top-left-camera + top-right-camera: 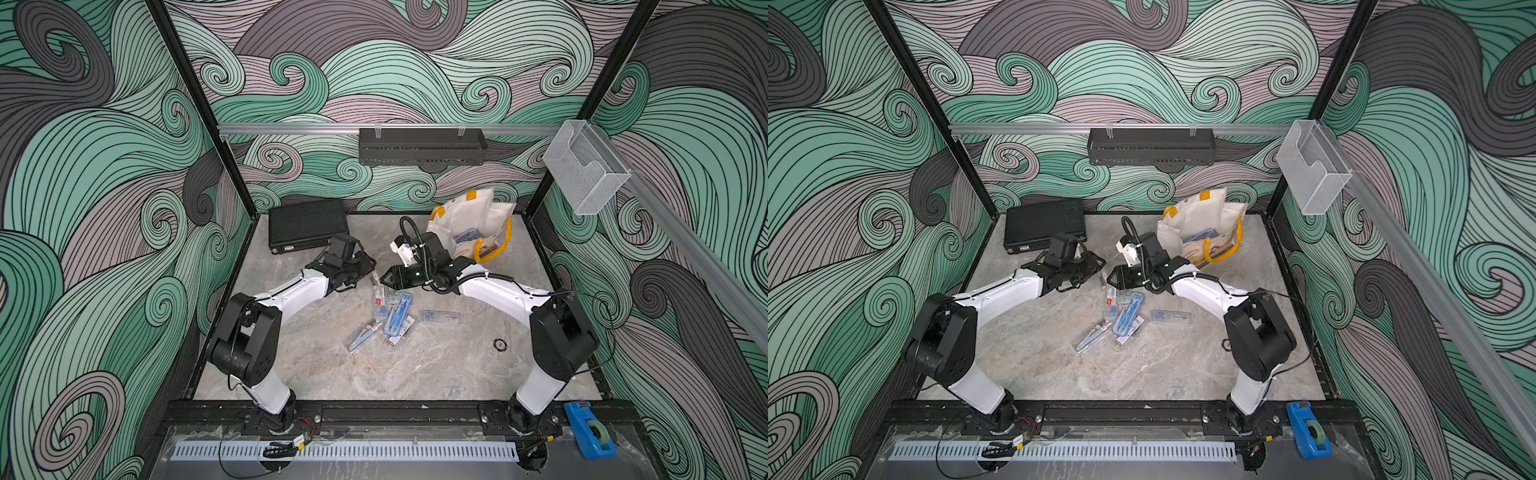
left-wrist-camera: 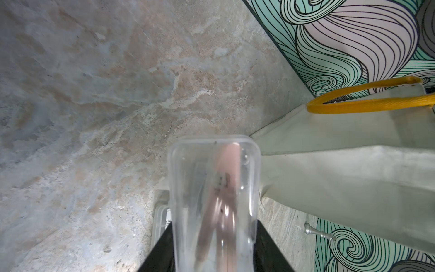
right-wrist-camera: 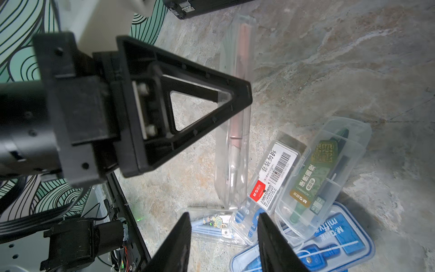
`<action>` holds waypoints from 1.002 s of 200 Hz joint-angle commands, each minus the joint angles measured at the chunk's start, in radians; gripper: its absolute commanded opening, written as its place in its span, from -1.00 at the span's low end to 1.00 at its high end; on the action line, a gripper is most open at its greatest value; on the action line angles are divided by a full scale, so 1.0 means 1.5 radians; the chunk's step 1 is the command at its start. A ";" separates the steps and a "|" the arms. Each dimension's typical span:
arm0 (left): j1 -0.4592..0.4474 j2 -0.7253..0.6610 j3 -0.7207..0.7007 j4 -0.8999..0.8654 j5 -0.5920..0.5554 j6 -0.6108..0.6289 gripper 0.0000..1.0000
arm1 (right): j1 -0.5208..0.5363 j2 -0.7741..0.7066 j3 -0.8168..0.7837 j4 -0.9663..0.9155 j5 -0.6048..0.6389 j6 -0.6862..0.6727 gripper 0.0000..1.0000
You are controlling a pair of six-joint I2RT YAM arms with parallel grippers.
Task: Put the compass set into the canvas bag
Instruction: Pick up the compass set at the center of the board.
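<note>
My left gripper clamps a clear compass case — right gripper, jaws apart, by piled compass sets; canvas bag behind.

White links, black joints, triangular black left gripper

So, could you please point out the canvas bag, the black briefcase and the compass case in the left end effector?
canvas bag [image 1: 465, 216]: in a top view, on its off-white fabric.
black briefcase [image 1: 307, 222]: in a top view, middle of its lid.
clear compass case [image 2: 214, 188]: left wrist view, middle of its shell.
</note>
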 commanded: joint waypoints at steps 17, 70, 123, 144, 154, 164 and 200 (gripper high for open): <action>0.000 -0.020 0.016 0.026 0.023 -0.003 -0.11 | -0.001 0.032 0.031 0.019 -0.009 0.028 -0.14; 0.001 -0.037 0.008 0.039 0.025 -0.005 -0.11 | 0.002 0.053 0.046 0.021 -0.012 0.034 -0.18; 0.001 -0.037 0.003 0.052 0.033 -0.010 -0.12 | 0.003 0.073 0.055 0.047 -0.022 0.060 -0.32; 0.001 -0.039 0.000 0.054 0.033 -0.009 -0.12 | 0.003 0.079 0.058 0.056 -0.025 0.065 -0.36; 0.001 -0.040 -0.002 0.056 0.032 -0.009 -0.12 | 0.003 0.081 0.058 0.062 -0.027 0.068 -0.40; 0.001 -0.041 -0.004 0.056 0.032 -0.009 -0.11 | 0.003 0.083 0.058 0.068 -0.029 0.069 -0.45; 0.002 -0.042 -0.009 0.061 0.031 -0.009 -0.11 | 0.003 0.089 0.060 0.083 -0.041 0.079 -0.57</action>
